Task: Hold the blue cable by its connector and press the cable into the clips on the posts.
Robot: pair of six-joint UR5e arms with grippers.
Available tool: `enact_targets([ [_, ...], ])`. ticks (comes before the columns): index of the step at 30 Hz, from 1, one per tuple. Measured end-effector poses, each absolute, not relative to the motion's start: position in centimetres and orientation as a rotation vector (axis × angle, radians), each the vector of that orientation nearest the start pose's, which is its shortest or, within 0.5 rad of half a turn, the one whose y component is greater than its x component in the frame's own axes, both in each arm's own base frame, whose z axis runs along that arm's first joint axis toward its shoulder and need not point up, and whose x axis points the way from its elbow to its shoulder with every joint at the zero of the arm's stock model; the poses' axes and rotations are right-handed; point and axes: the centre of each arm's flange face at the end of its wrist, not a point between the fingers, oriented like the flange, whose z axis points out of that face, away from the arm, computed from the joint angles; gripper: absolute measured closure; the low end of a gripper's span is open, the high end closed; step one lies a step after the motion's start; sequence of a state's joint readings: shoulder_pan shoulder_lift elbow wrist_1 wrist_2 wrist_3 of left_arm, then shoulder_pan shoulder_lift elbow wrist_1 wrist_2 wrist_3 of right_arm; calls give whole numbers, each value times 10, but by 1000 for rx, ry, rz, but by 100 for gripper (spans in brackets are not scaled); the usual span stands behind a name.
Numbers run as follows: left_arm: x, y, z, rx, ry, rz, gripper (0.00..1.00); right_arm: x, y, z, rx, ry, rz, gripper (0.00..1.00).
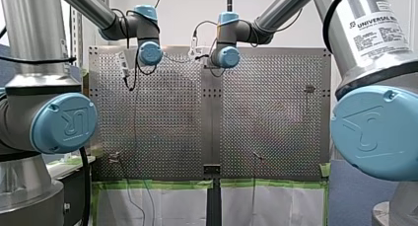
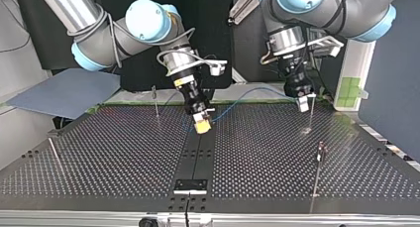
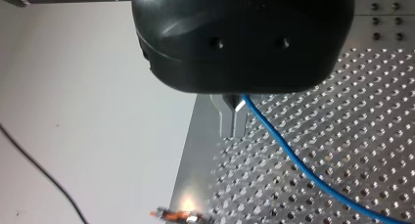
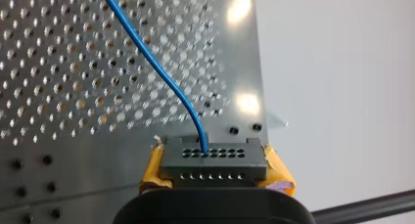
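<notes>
- My right pincer [image 2: 202, 122] grips the black connector [image 4: 214, 161] between its yellow pads [image 4: 281, 177]. The pads press on the connector's two ends, so the row of holes and the cable's exit are left free.
- The blue cable [image 4: 161, 77] leaves one hole of the connector and runs ahead over the perforated desk [image 2: 99, 152]. Holding the rigid end probably fixes the cable's direction for the other arm's work.
- My left pincer [image 2: 303, 103] is closed on the cable farther along, its metal fingers open no wider than the wire. In the left wrist view the cable comes out right by the gripper's body.
- In the top view the cable hangs in a loose arc between the two pincers, above the desk's far side. I cannot see it seated in any clip.
- The left pincer hangs just beside a thin post [image 2: 311, 115] at the top view's right. This reads as lining the gripped stretch up for pressing in.
- A nearer post carries a small clip [image 2: 321, 148] at its top, well apart from the cable.
- A white label [image 1: 377, 31] on my right arm reads "UNIVERSAL R…"; its smaller print is too small to read.
- The blue joint cap [image 1: 66, 123] bears the embossed "UR" mark.
</notes>
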State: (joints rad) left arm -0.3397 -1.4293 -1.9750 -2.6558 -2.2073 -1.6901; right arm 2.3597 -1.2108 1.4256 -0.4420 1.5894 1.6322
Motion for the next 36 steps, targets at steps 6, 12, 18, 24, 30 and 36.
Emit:
enact_targets([
  [6,377,-197,408,-400,1356,67,100,566,-359,415,1499,-683,1991,98],
  [12,395,-187,411,-397,1369,75,100,572,-357,426,1479,-684,2017,98],
  [18,413,-170,416,-391,1362,79,100,574,-360,435,1454,-693,2024,98],
  [24,428,-150,424,-385,1350,82,100,580,-365,434,1449,-701,2023,98],
  [30,440,-132,430,-399,1333,74,100,594,-366,425,1470,-705,2019,98],
  [36,455,-114,432,-419,1324,86,100,604,-364,433,1462,-695,2035,98],
])
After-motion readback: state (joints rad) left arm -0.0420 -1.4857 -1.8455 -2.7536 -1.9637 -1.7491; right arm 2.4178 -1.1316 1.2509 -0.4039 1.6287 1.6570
